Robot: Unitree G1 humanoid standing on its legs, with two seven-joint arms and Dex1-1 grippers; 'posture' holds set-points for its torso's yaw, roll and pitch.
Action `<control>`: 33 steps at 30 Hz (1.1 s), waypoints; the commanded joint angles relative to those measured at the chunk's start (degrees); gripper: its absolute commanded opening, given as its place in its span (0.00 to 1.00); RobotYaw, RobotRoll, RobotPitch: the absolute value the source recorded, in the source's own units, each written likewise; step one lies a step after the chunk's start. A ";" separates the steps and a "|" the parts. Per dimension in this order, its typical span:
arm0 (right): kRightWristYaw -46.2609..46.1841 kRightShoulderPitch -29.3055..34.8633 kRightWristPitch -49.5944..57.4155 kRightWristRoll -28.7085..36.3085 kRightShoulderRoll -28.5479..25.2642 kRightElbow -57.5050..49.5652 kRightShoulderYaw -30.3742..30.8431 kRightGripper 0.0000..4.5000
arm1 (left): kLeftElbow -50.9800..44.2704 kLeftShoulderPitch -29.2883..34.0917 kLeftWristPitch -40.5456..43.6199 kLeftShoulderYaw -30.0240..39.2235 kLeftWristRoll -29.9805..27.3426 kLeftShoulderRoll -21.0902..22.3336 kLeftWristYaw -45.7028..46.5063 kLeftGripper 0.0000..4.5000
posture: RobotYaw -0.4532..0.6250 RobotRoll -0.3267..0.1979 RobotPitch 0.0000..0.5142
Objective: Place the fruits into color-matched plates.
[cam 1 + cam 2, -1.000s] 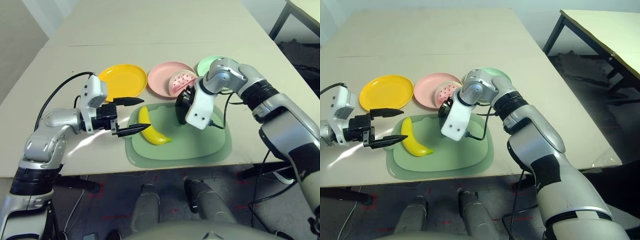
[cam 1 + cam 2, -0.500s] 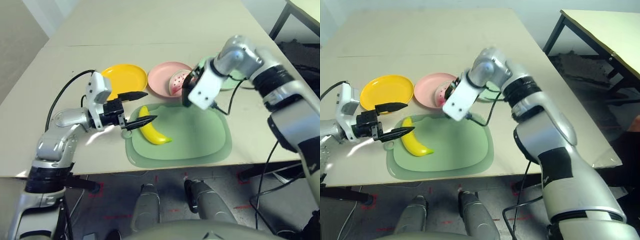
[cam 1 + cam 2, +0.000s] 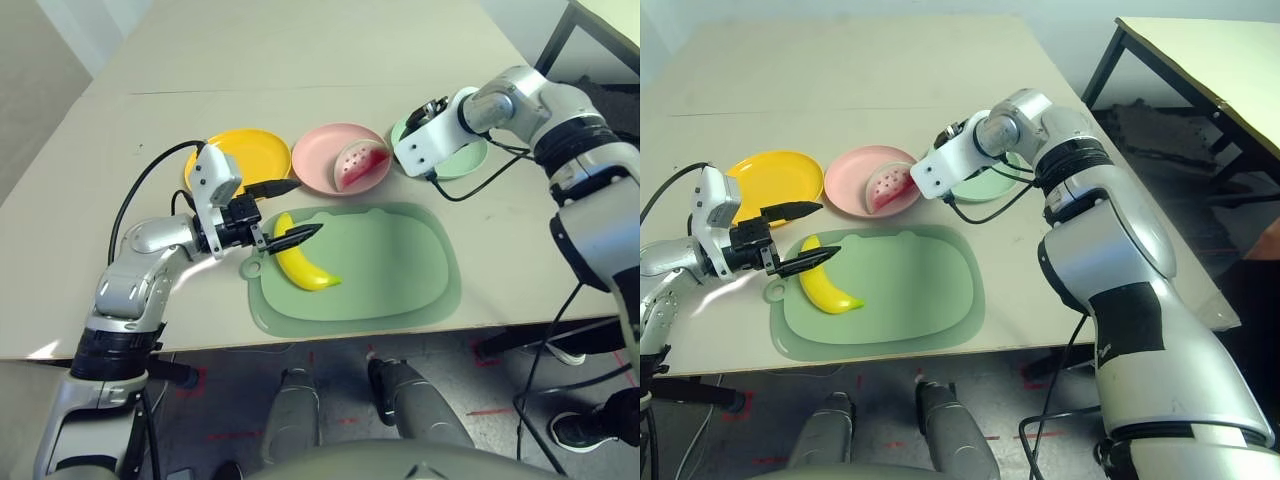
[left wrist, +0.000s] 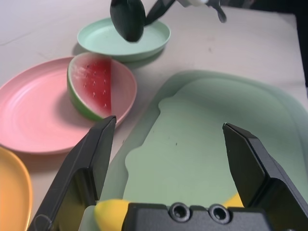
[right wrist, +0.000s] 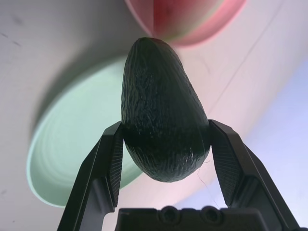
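A yellow banana lies on the left part of the large green mat. My left gripper is open, its fingers reaching over the banana's far end from the left without touching it. The watermelon wedge rests in the pink plate. The yellow plate holds nothing. My right gripper is shut on the dark green avocado and holds it just above the mint green plate, at that plate's left rim.
A black cable loops from my right wrist back to my right arm. Another table stands to the right. The mat's front edge lies close to the table's front edge.
My right arm has risen off the mat with the avocado and swung back right over the mint plate. My left gripper has moved right, up to the banana.
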 commanded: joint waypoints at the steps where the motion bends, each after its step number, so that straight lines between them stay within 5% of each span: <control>1: -4.04 2.14 3.71 -2.43 0.63 1.79 1.57 0.64 | -0.33 0.96 -0.03 0.11 0.39 0.47 -0.08 1.00 | 0.41 0.62 0.35; 9: -5.07 3.84 5.39 -2.74 1.50 2.35 1.45 0.64 | -5.04 1.09 3.73 -0.35 0.15 0.92 2.49 1.00 | 0.42 0.62 0.35; 14: -4.64 4.19 5.28 -2.24 1.69 2.30 1.05 1.00 | -5.95 1.38 4.65 -0.21 0.13 1.39 2.44 1.00 | 0.42 0.62 0.35; 24: -1.94 2.38 3.50 0.34 0.34 1.27 -1.23 1.00 | -4.14 1.58 2.83 -0.69 0.79 1.23 1.73 1.00 | 0.42 0.62 0.35; 29: 3.41 1.97 2.18 7.40 -1.40 -1.14 -7.78 1.00 | -2.23 1.73 0.57 0.09 1.76 2.34 0.70 1.00 | 0.43 0.62 0.36; 33: 11.41 7.60 1.51 15.26 -2.74 -7.18 -13.37 1.00 | -1.89 2.75 -0.40 0.57 2.16 3.00 0.57 1.00 | 0.42 0.62 0.36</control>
